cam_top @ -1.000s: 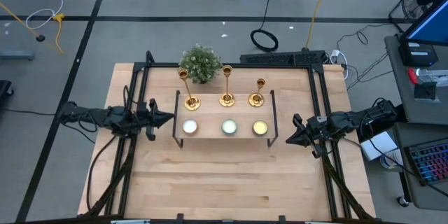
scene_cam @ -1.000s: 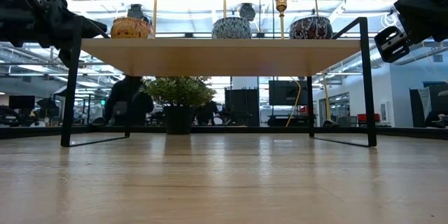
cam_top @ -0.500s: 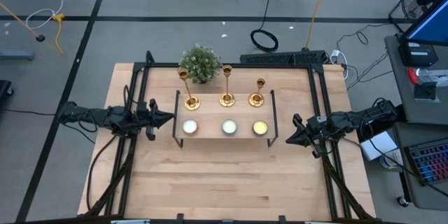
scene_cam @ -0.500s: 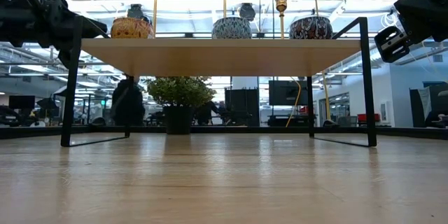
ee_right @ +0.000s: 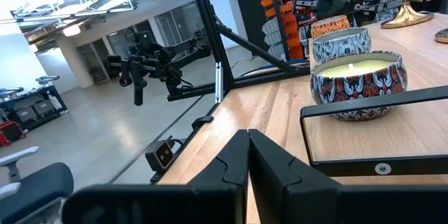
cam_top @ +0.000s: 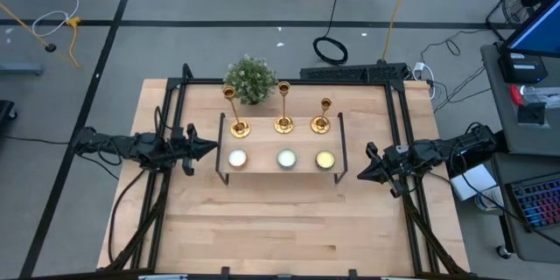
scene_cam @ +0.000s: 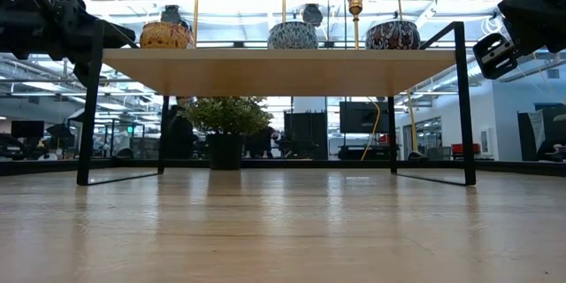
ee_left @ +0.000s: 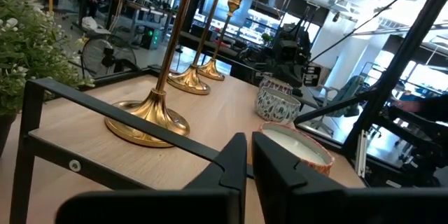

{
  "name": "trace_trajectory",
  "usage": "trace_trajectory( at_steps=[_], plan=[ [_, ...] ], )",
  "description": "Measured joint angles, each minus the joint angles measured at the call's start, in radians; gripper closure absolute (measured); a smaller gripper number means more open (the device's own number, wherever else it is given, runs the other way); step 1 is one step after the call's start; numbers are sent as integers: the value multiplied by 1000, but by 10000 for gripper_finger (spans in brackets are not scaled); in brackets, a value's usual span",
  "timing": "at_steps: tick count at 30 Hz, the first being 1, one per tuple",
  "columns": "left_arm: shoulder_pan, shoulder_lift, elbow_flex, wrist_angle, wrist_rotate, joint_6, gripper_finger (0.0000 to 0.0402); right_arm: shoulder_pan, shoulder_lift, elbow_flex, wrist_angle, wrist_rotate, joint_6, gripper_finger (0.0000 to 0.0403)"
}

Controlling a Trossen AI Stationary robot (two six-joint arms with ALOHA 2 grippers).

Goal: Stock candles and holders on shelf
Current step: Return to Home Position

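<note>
- High view: candles front row, holders behind, all on shelf.
- Left gripper & right gripper flank shelf, fingers together, empty.
- Homing: pull straight out, w/o clipping shelf legs.

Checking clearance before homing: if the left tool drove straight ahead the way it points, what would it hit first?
The left tool would likely meet the shelf first, at its black end frame; the nearest candle sits just behind it. Depth is uncertain.
</note>
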Motion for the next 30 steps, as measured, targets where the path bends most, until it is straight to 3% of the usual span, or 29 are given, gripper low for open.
trace_trajectory(
  at_steps=[30],
  plan=[
    [0, 0, 0, 0, 1, 0, 369, 0, 0, 0, 0, 0, 0, 394]
  ],
)
